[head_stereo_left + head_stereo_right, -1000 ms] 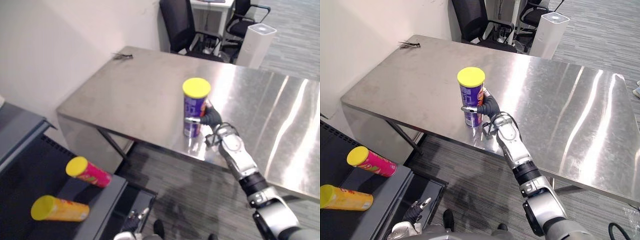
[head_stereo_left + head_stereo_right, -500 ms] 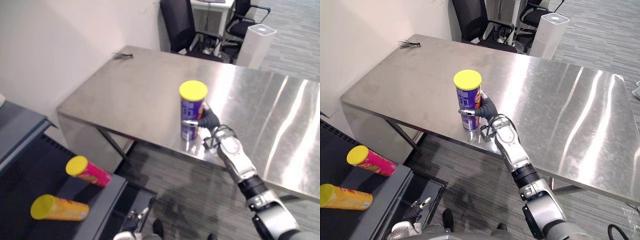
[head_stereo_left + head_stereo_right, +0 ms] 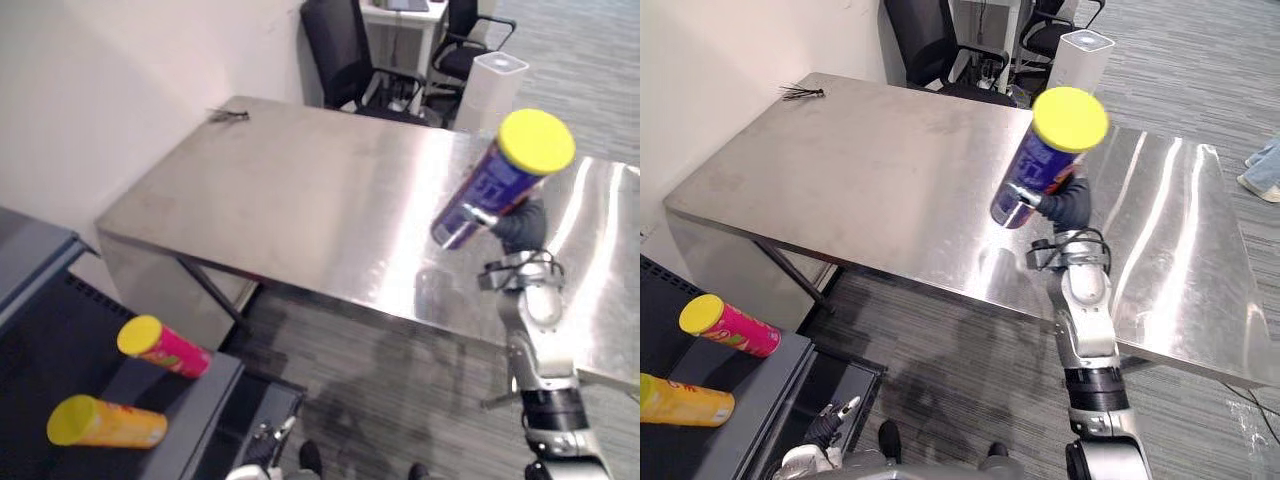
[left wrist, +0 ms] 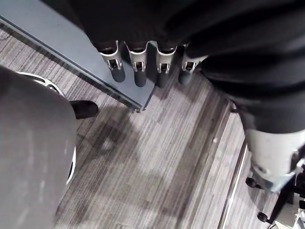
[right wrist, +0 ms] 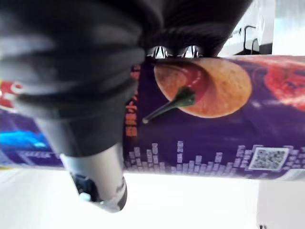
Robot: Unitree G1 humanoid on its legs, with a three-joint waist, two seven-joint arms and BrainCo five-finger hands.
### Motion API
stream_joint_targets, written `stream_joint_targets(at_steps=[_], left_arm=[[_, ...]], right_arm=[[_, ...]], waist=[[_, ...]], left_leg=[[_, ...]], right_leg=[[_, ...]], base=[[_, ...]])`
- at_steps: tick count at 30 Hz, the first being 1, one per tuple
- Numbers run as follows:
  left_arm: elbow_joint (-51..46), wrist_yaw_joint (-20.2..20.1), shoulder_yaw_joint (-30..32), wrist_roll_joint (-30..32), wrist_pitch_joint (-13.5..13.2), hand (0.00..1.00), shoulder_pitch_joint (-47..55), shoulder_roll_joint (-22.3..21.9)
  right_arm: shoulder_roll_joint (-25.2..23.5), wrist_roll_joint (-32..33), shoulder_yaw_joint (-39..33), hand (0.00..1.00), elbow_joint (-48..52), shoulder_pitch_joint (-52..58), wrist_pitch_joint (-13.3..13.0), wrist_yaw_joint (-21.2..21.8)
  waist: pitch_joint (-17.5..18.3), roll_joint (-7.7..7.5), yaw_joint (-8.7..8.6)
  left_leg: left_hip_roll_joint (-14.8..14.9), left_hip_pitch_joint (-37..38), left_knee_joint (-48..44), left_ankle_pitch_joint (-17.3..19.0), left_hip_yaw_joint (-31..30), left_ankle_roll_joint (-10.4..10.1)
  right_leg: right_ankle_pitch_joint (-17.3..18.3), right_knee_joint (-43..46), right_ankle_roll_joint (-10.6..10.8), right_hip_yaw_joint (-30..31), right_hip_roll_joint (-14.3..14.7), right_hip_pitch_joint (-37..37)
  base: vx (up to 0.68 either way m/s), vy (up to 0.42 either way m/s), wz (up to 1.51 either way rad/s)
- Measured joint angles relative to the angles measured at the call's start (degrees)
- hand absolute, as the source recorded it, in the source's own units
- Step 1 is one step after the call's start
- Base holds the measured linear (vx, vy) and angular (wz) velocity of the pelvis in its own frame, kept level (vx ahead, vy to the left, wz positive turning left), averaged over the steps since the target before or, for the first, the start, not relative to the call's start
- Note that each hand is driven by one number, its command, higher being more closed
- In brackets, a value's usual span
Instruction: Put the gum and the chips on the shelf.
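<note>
You've got the right robot hand (image 3: 521,226) clenched round the purple chips can (image 3: 489,190). The can is tilted, yellow lid up, and held in the air over the worktop (image 3: 300,190) near its front edge. The left robot hand (image 4: 138,71) hangs low, fingers straight, holding nothing. On the shelf (image 3: 195,402), 2 cans are standing upright: a pink can (image 3: 162,346) & an orange can (image 3: 106,423).

Chips can lifted off the table and tipped

The tall purple chips can with a yellow lid (image 3: 487,192) stood upright a second ago on the brushed steel table (image 3: 300,190), gripped by the right hand (image 3: 520,226). It now hangs clear above the tabletop in that same grip. It has tipped aslant, so the lid rises above the hand and the metal base dips to the hand's left. The arm has swung out rightward with it.
</note>
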State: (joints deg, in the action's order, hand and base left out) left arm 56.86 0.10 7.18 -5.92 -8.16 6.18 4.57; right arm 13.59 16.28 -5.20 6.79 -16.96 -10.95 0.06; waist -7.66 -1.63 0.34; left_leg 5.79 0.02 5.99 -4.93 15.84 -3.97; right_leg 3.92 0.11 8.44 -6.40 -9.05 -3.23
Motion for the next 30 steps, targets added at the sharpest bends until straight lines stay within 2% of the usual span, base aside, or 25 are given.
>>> stream_joint_targets(at_steps=[6, 14, 23, 30], left_arm=[[0.25, 0.03, 0.04, 0.01, 0.01, 0.00, 0.43, 0.00], [0.25, -0.25, 1.85, 0.03, 0.01, 0.00, 1.72, 0.05], [0.22, -0.31, 2.09, 0.01, 0.00, 0.00, 2.47, -0.05], [0.20, -0.36, 2.19, 0.00, 0.01, 0.00, 2.50, -0.01]], right_arm=[[1.25, 0.00, -5.53, 1.00, 3.58, 4.84, -1.00, -0.80], [1.12, 0.03, -9.10, 1.00, 5.32, 9.21, -1.71, -0.42], [0.88, 0.21, -12.89, 1.00, 6.39, 14.16, -1.79, -0.30], [-1.23, 0.66, -13.04, 1.00, 6.39, 15.26, -1.79, -0.27]], waist=[[1.07, -0.07, -0.41], [3.29, -1.63, -1.72], [4.74, -1.59, -1.85], [4.66, -1.69, -1.83]], left_leg=[[0.21, 0.07, 0.00, -0.22, 0.64, 0.01], [0.06, 0.05, 0.00, -0.21, 1.11, 0.00], [0.12, 0.30, -0.01, -0.21, 1.78, 0.00], [0.09, 0.50, -0.40, -0.48, 1.65, 0.05]], right_leg=[[-0.14, 0.07, -0.19, 0.58, 0.15, 0.45], [-0.16, 0.17, -0.17, 1.05, 0.05, 0.80], [-0.43, 0.23, -0.35, 1.94, 0.33, 1.01], [1.84, 6.87, -0.69, 2.28, -0.23, 3.91]], base=[[-0.04, 0.004, -0.06], [0.00, 0.005, -0.02], [0.00, 0.004, -0.04], [-0.03, 0.012, 0.02]])
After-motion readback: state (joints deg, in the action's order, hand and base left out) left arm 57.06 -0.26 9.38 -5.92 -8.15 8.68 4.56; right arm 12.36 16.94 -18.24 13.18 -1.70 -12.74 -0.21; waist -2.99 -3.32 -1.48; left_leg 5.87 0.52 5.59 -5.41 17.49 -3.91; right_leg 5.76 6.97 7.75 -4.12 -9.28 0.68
